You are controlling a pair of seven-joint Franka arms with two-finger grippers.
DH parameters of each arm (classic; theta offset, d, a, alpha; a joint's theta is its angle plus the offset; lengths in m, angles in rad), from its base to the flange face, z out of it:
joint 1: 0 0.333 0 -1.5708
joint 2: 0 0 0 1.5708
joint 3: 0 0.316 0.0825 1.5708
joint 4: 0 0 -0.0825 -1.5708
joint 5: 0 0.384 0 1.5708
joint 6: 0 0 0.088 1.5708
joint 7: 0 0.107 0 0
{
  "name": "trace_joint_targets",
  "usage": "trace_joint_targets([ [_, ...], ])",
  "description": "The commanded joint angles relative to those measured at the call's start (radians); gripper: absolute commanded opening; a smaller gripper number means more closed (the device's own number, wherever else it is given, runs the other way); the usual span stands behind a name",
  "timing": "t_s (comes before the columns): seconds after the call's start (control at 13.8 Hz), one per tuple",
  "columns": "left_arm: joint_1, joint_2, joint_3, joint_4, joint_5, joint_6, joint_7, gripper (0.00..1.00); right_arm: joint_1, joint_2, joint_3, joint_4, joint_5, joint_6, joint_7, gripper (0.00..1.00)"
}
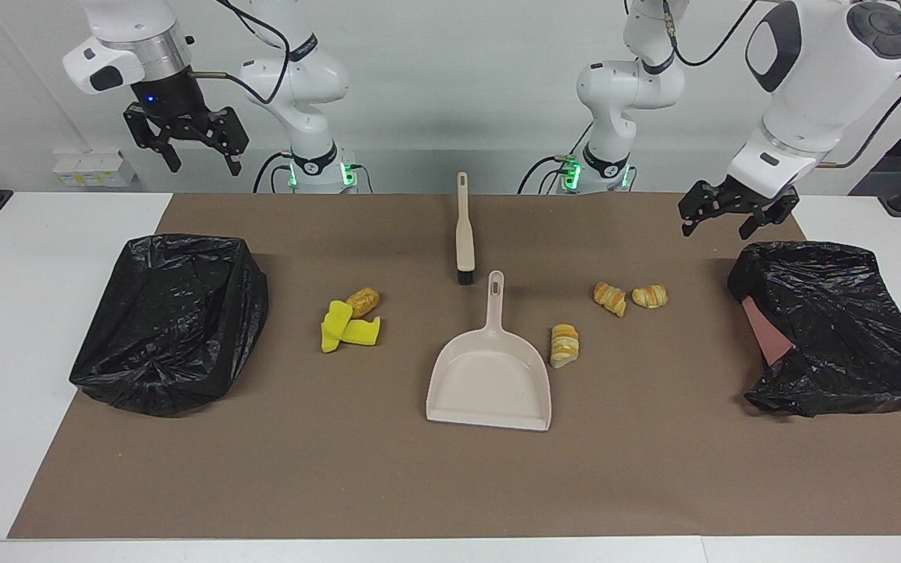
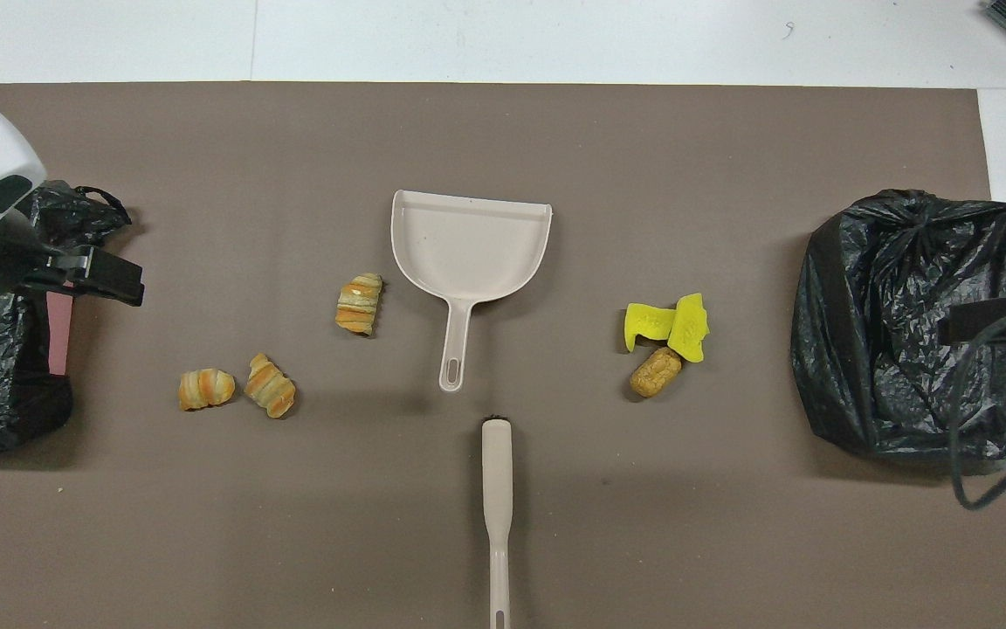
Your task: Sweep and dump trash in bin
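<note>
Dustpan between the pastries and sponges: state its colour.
The plastic dustpan is plain pale beige, unpatterned; the overhead view shows it best.

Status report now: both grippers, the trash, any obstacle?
Left gripper open, over edge of pink bin's black bag. Right gripper open, raised high. Golden pastries, brown roll, yellow sponges unswept. Beige dustpan, beige brush untouched; nothing blocking.
</note>
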Motion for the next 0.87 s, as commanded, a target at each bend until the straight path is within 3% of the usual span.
trace_joint_targets([
  [0.0, -0.056, -0.095, 0.009, -0.161, -0.016, 0.096, 0.006, 1.00, -0.007, -0.015, 0.001, -0.010, 0.024, -0.010, -0.026, 1.00],
  [0.44, -0.196, -0.125, 0.009, -0.347, -0.060, 0.224, -0.023, 1.00, -0.004, -0.021, 0.007, -0.016, 0.024, -0.020, -0.027, 1.00],
  [0.8, -0.376, -0.162, 0.009, -0.508, -0.076, 0.336, -0.250, 1.00, -0.004, -0.024, 0.007, -0.020, 0.024, -0.020, -0.027, 1.00],
])
